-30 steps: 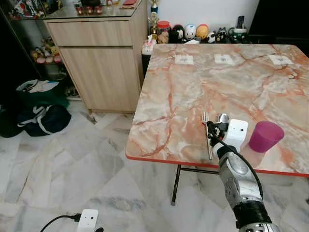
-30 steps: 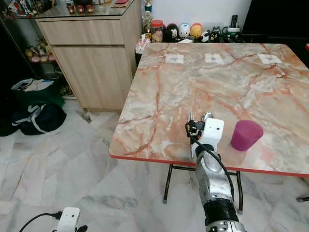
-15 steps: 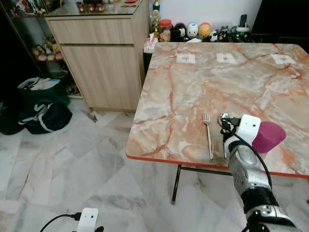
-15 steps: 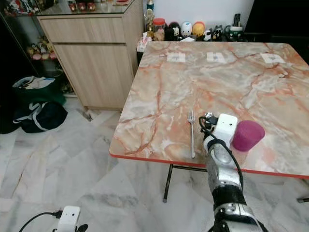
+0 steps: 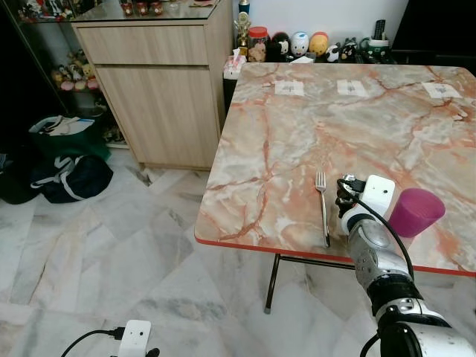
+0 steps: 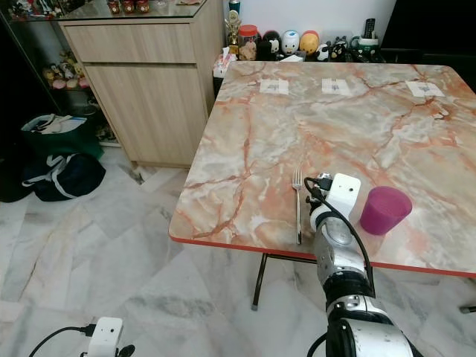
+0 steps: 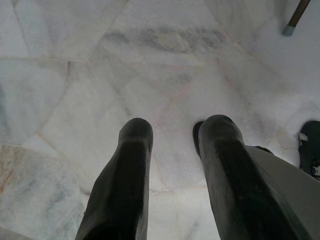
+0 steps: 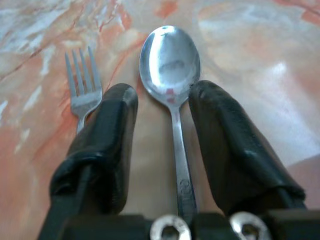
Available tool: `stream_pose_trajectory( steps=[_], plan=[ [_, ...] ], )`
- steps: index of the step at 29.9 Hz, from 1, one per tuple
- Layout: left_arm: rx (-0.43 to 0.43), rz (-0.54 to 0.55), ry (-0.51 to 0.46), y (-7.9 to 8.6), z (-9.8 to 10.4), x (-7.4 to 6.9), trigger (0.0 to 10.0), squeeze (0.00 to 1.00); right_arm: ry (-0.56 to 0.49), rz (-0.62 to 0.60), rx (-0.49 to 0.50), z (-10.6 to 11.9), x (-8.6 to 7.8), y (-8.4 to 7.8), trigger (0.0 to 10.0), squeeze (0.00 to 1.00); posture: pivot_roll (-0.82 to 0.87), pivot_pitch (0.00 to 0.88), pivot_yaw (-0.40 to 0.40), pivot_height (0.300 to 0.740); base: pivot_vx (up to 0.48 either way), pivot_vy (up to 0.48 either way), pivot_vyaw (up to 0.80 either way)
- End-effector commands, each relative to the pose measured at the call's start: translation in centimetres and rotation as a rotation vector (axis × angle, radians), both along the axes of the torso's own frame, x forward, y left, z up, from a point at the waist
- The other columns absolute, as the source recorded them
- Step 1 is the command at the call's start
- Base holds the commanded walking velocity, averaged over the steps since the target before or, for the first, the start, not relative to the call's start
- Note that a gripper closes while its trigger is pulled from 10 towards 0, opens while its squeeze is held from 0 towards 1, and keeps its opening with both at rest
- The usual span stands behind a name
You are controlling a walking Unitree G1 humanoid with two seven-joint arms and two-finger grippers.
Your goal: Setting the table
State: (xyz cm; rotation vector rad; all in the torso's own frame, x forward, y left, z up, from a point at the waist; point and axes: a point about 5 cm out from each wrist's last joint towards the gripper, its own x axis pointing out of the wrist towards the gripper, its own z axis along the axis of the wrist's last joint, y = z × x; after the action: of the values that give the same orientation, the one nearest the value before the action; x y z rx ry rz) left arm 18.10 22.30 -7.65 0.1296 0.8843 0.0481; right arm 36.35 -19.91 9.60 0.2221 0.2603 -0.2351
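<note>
Moved since earlier: right gripper [image 8: 162, 107] now right of the fork [image 5: 322, 205], fingers spread either side of a spoon [image 8: 172, 75] lying flat. Laid, lower right: fork, spoon, cup [image 5: 415, 212]. Plate apparently outstanding. Left gripper [image 7: 172, 150] idle, fingers apart.

Polished metal spoon [image 8: 172, 65] and fork [image 8: 81, 85] are lying on glossy marble-look table [image 5: 312, 126] near its front edge. Matt purple plastic-looking cup [image 5: 415, 211] is sitting beside them; wood-grain cabinet [image 5: 160, 89] is looking smooth.
</note>
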Motion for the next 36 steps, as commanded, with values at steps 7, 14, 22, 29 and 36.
stream_pose_trajectory(
  steps=[7, 14, 22, 29, 36],
  plan=[
    [-0.004, 0.016, 0.033, 0.4, -0.4, -0.9, 10.0, 0.00, -0.016, -0.019, 0.002, 0.5, 0.4, -0.3, 10.0, 0.00, -0.04, 0.079, 0.037, 0.740, 0.000, 0.000, 0.00],
    [-0.005, 0.015, 0.032, 0.3, -0.3, -0.8, 10.0, 0.00, -0.009, -0.010, -0.004, 0.5, 0.4, -0.2, 10.0, 0.00, -0.04, 0.079, 0.036, 0.740, 0.000, 0.000, 0.00],
    [-0.015, 0.010, 0.033, 0.2, -0.3, -0.7, 10.0, 0.00, 0.051, 0.076, -0.013, -0.1, 0.4, 1.1, 10.0, 0.00, -0.04, 0.079, 0.037, 0.740, 0.000, 0.000, 0.00],
    [-0.013, 0.016, 0.043, 0.8, -0.4, -1.1, 10.0, 0.00, 0.071, 0.100, -0.014, -0.4, 0.4, 1.5, 10.0, 0.00, -0.04, 0.081, 0.036, 0.740, 0.000, 0.000, 0.00],
    [-0.010, 0.021, 0.053, 1.3, -0.4, -1.4, 10.0, 0.00, 0.075, 0.096, -0.030, -0.6, 0.2, 1.3, 10.0, 0.00, -0.04, 0.082, 0.035, 0.740, 0.000, 0.000, 0.00]
  ],
)
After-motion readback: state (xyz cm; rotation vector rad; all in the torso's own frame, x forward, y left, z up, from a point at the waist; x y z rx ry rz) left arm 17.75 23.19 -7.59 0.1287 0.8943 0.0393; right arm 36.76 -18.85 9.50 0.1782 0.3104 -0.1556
